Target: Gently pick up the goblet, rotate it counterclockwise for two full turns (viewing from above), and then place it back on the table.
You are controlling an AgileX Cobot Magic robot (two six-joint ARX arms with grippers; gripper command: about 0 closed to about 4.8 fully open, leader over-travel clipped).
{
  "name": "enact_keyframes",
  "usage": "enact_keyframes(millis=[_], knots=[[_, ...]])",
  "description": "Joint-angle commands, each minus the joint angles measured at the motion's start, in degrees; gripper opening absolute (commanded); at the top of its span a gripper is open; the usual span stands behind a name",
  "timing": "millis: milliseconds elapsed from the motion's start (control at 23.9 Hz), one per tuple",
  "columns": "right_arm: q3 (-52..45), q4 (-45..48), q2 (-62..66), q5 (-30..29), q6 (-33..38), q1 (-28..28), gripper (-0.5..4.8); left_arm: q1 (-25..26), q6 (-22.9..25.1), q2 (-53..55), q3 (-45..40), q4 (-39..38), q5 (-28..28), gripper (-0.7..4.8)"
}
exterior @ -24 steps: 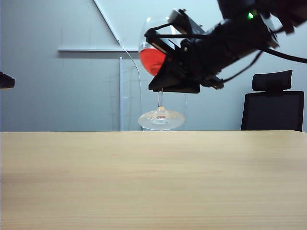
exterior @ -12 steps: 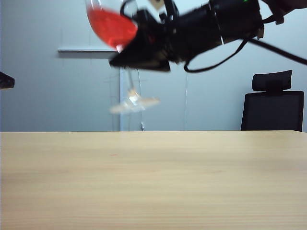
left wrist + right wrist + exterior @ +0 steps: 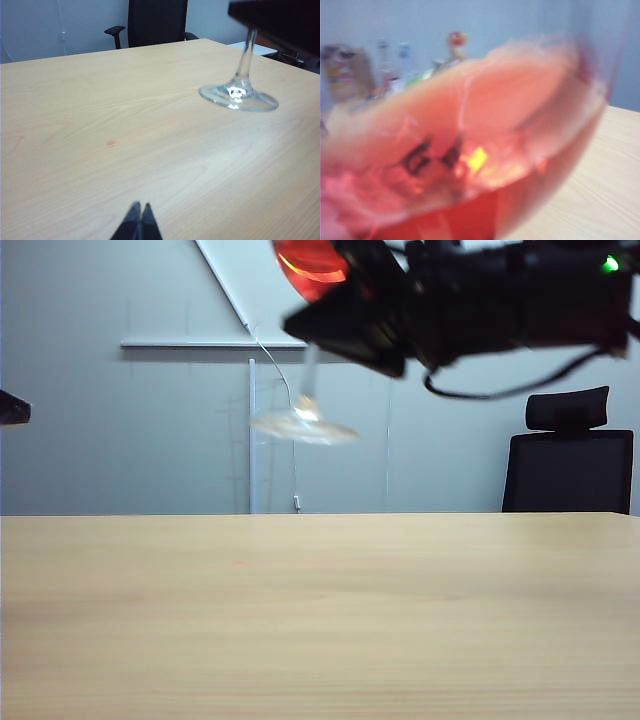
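Goblet (image 3: 305, 360): I count 1, red liquid inside, tilted high above the counter (image 3: 320, 610), my right tool (image 3: 345, 315) clamped round its stem; left tool (image 3: 138, 220) closed, low over the counter; no readable writing

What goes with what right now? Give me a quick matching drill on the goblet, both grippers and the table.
1 goblet
2 right gripper
3 left gripper
4 table

a shut, low over the wood, holding nothing
b tilted in the air, red liquid inside
c bare beige wood
d clamped on the glass stem, high up

Pairs: 1-b, 2-d, 3-a, 4-c
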Motion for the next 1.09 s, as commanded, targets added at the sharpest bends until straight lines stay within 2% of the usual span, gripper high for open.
enact_keyframes(millis=[42, 292, 585, 836, 961, 1086], knots=[[-2.4, 4.1, -0.5, 6.5, 0.4, -0.6, -0.09, 0.1, 0.0, 0.1, 0.2, 0.2, 0.0, -0.05], [-3.2, 7.3, 3.4, 11.4, -0.2, -3.9, -0.09, 0.1, 0.0, 0.1, 0.2, 0.1, 0.0, -0.05], [-3.2, 17.8, 14.7, 11.1, -1.8, -4.6, -0.08, 0.1, 0.0, 0.1, 0.2, 0.1, 0.0, -0.05], [1.2, 18.0, 22.1, 10.9, -5.7, -4.5, -0.08, 0.1, 0.1, 0.1, 0.2, 0.1, 0.0, -0.05], [3.5, 17.8, 24.1, 10.1, -9.8, -4.5, -0.08, 0.1, 0.1, 0.1, 0.2, 0.1, 0.0, -0.05], [4.3, 17.8, 24.8, 9.8, -10.4, -4.5, -0.08, 0.1, 0.1, 0.1, 0.2, 0.1, 0.0, -0.05]])
